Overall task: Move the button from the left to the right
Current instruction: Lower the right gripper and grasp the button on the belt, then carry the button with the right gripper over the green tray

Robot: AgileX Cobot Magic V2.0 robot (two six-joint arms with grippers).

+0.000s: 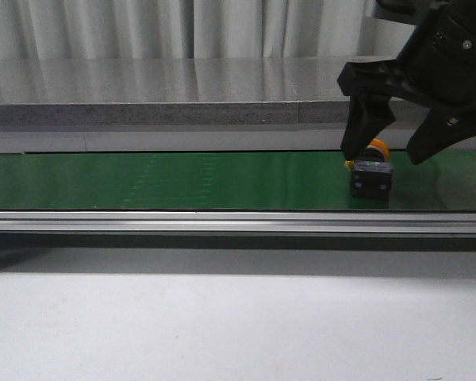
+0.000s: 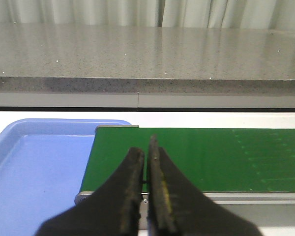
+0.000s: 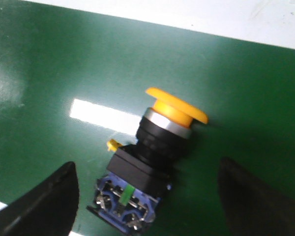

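Observation:
The button [image 1: 370, 171] lies on its side on the green belt [image 1: 182, 181] at the right, yellow-orange head pointing away, black body toward me. In the right wrist view the button [image 3: 152, 157] lies between the two fingers, touching neither. My right gripper [image 1: 387, 151] is open and hovers just above and around it; it also shows in the right wrist view [image 3: 147, 206]. My left gripper [image 2: 146, 162] is shut and empty, held back in front of the belt [image 2: 211, 157], pointing toward its left end. It is out of the front view.
A blue tray [image 2: 34, 167] sits just left of the belt's left end. A grey stone counter [image 1: 159, 95] runs behind the belt. A metal rail [image 1: 222, 222] edges the belt's front, with a white table surface [image 1: 222, 317] before it.

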